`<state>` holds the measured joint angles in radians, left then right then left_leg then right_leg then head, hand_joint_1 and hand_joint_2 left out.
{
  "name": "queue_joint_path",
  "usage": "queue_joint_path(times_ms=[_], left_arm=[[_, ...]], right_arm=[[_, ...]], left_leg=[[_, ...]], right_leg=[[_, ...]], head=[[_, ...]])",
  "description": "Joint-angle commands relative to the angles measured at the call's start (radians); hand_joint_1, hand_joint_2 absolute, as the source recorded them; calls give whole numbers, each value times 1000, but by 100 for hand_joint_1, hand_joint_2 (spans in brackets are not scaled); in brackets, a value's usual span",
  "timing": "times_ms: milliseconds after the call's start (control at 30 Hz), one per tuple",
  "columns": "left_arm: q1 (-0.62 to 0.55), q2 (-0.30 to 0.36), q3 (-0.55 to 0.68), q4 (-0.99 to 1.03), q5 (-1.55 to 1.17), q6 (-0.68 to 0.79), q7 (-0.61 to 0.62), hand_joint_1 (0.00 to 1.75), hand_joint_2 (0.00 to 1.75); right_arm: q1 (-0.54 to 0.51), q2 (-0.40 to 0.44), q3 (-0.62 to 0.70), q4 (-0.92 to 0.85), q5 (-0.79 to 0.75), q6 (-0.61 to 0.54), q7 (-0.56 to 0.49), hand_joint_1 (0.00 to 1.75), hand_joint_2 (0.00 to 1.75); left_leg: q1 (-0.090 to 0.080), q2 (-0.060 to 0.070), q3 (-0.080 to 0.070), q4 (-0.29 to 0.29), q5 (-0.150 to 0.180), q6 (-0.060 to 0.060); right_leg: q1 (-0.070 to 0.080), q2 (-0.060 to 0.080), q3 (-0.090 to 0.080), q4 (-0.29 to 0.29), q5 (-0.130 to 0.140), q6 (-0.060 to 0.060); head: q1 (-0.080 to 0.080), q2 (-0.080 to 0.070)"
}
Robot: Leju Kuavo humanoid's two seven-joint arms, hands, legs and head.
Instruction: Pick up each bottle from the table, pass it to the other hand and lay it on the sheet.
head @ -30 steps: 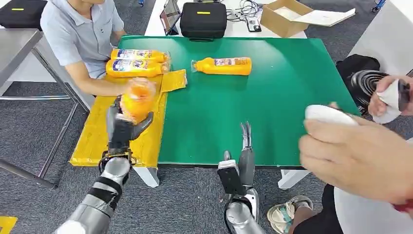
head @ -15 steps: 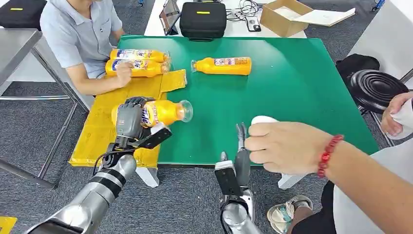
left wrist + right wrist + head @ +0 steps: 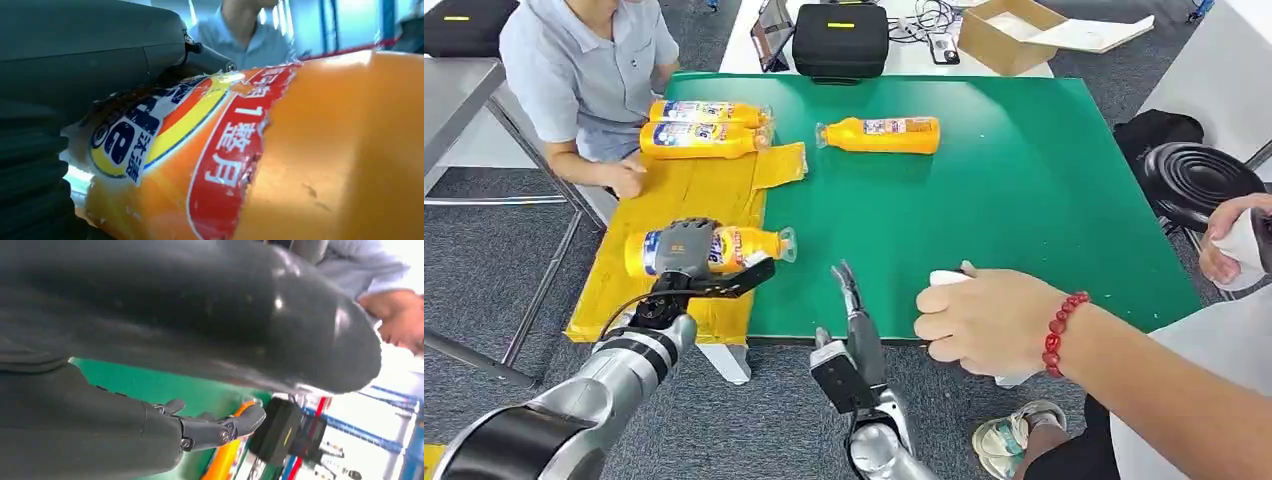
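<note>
From the head view, the left hand (image 3: 686, 250) grips an orange bottle (image 3: 709, 249) that a second ago stood nearly end-on and half a second ago sat higher; it is now lower and level over the yellow sheet (image 3: 664, 250), so I judge the laying-down is close. Its long axis runs across the sheet, cap toward the green table (image 3: 984, 190). The right hand (image 3: 852, 315) has shifted leftward along the table's near edge, fingers straight and apart, holding nothing. A person's hand (image 3: 979, 320) hovers beside it.

The left wrist view has the bottle's label (image 3: 200, 160) close against the dark fingers (image 3: 100, 55) that wrap it.

In the right wrist view, the fingers (image 3: 210, 430) reach out empty above green.
</note>
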<state>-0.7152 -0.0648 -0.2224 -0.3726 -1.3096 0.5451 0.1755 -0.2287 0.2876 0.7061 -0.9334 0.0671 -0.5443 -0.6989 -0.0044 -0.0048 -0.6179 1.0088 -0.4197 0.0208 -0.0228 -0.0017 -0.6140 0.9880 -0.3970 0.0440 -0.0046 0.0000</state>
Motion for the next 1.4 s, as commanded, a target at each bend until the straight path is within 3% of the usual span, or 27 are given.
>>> queue_joint_path(times_ms=[33,133,267,300,333,467,667,867,967,1033,1133,1167,1233,1267,1400], left_arm=[[-55,19,58,142,78,-118,-1,133,175],[-46,11,107,132,135,-147,-59,72,175],[-46,11,107,132,135,-147,-59,72,175],[-44,1,142,132,178,-179,-95,16,175],[-42,-6,170,128,214,-207,-135,0,175],[-41,-18,202,123,260,-272,-199,0,175],[-41,-18,202,123,260,-272,-199,0,175],[-41,-20,231,113,325,-457,-306,0,175],[-35,-1,220,109,340,-606,-383,0,175],[-26,-2,230,91,365,-625,-427,0,175],[-6,-42,323,34,518,-599,-594,0,175],[13,-72,390,-16,628,-623,-724,0,175],[47,-121,478,-107,817,-749,-836,0,175],[103,-158,495,-237,963,-873,-828,0,175],[263,-193,407,-580,1289,-942,-726,0,175]], right_arm=[[-58,-4,39,137,-28,35,1,0,0],[-55,-4,34,137,-29,45,1,0,0],[-55,-4,34,137,-29,45,1,0,0],[-52,-5,34,133,-27,48,1,0,0],[-51,-5,31,133,-27,52,1,0,0],[-45,-8,26,128,-23,54,1,0,0],[-45,-8,26,128,-23,54,1,0,0],[-41,-9,23,125,-14,67,1,0,0],[-37,-10,26,119,-9,74,1,0,0],[-36,-10,24,116,-9,70,1,0,0],[-21,-26,24,60,-9,57,1,0,0],[-11,-37,26,20,-6,39,1,0,0],[5,-60,38,-58,1,9,1,0,0],[16,-73,37,-94,0,-5,1,0,0],[44,-96,28,-167,4,-45,1,0,0]], left_leg=[[1,2,4,0,-1,-1],[2,1,4,0,-2,-2],[2,1,4,0,-1,-1],[1,0,3,-1,-1,-1],[2,0,5,0,-2,-2],[2,0,6,0,-2,-1],[1,0,6,-1,-1,-1],[3,0,8,0,-2,-2],[2,1,10,-1,-2,-2],[2,1,11,-1,-1,-1],[1,-3,12,-2,-1,-1],[0,-5,13,-2,0,-1],[1,-5,13,-1,0,-1],[1,-5,11,-1,0,0],[1,-5,9,0,-2,0]], right_leg=[[2,1,4,-1,-1,-2],[2,1,4,-1,-1,-2],[2,1,4,-1,-1,-2],[1,0,3,-1,0,-2],[2,1,6,-2,-1,-3],[2,0,6,-2,-1,-2],[1,1,6,-1,-1,-2],[3,0,8,-2,-1,-3],[3,1,10,-2,-1,-3],[2,2,11,-2,0,-3],[1,-1,13,-3,-1,-3],[0,-4,14,-2,-1,-2],[1,-4,14,-3,-1,-2],[1,-5,12,-2,-1,-1],[1,-5,11,-2,-2,-2]], head=[[0,0],[0,0],[0,0],[0,0],[0,0],[0,0],[0,0],[0,0],[0,0],[0,0],[0,0],[0,0],[0,0],[0,0],[0,0]])
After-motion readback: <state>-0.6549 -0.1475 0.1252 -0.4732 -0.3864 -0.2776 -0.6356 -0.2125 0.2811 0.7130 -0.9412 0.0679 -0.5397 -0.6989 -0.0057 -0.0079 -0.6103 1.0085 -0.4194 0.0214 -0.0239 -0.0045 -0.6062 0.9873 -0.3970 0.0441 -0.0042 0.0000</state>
